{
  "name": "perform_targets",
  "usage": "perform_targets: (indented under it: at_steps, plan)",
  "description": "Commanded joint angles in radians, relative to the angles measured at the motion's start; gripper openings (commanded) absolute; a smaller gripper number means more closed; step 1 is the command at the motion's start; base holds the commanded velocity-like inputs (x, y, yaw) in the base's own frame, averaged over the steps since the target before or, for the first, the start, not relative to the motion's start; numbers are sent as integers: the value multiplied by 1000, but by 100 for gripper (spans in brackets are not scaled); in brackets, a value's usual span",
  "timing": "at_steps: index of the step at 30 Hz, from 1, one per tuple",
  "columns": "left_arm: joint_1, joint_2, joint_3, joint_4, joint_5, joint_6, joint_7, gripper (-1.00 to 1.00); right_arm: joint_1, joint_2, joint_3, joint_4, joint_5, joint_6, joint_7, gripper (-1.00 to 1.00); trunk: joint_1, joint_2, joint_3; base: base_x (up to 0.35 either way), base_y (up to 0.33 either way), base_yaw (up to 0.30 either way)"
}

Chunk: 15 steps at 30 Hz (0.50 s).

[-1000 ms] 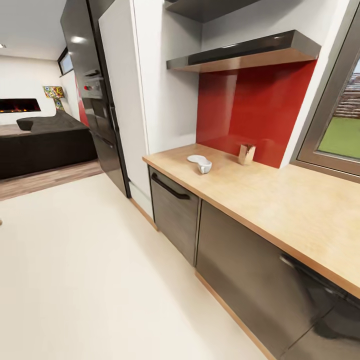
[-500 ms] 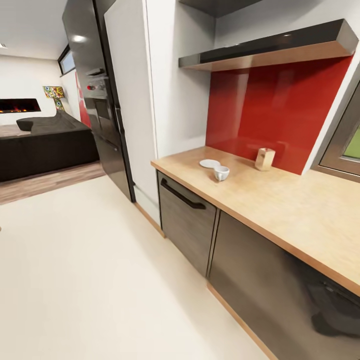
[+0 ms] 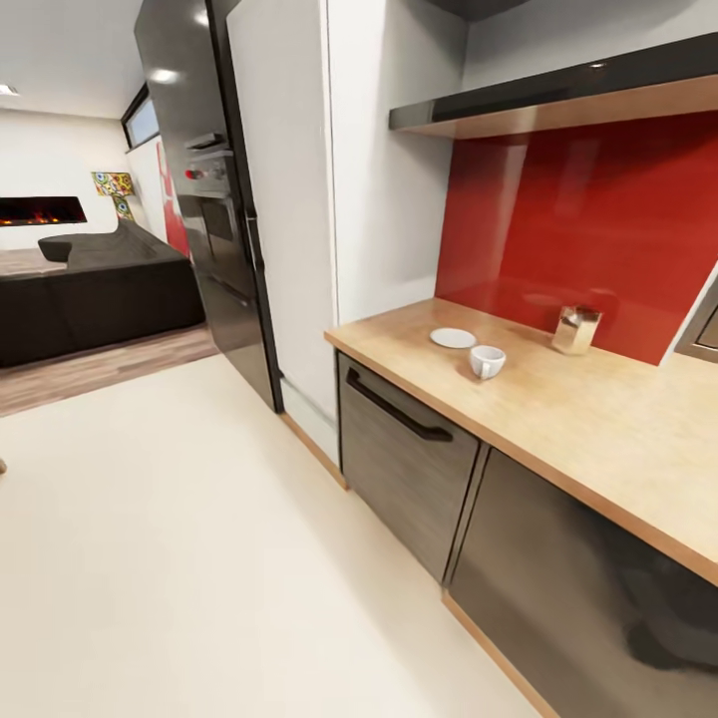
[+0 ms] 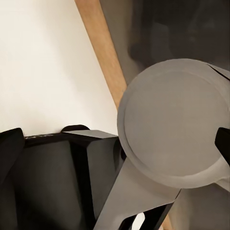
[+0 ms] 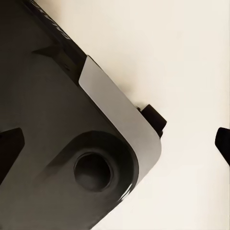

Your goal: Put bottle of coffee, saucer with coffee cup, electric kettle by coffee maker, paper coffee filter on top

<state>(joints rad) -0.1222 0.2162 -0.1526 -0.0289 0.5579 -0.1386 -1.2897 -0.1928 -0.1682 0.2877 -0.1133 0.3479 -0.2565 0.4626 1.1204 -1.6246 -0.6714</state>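
While I roll along, one saucer (image 3: 453,338) and one coffee cup (image 3: 487,361) sit apart on the countertop (image 3: 588,419); I can't tell either claw's opening.

My left wrist camera looked down on a pale floor (image 4: 43,62), a wooden plinth strip (image 4: 103,52) under dark cabinet fronts (image 4: 182,28), and my own grey round joint (image 4: 172,124) above the black base (image 4: 52,182)

The small round white saucer (image 3: 453,338) lay on the long light wood-grain countertop (image 3: 598,439), the small white handled cup (image 3: 487,361) just beside it, nearer the front edge. Beyond the left pincer (image 4: 115,148), a wooden plinth strip (image 4: 100,52) ran between floor and cabinet.
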Motion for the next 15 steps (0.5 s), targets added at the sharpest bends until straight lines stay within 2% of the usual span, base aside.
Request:
perform_targets:
  at_steps: [1, 15]
  plan:
    - [-1, 0, -8, 0, 7, -10, 0, 100, 0, -1, 4, 0, 2, -4, 1, 100, 0, 0, -1, 270, 232, 4]
    - [-1, 0, -8, 1, 7, -10, 0, 100, 0, -1, 4, 0, 2, -4, 1, 100, 0, 0, -1, 277, 229, 1]
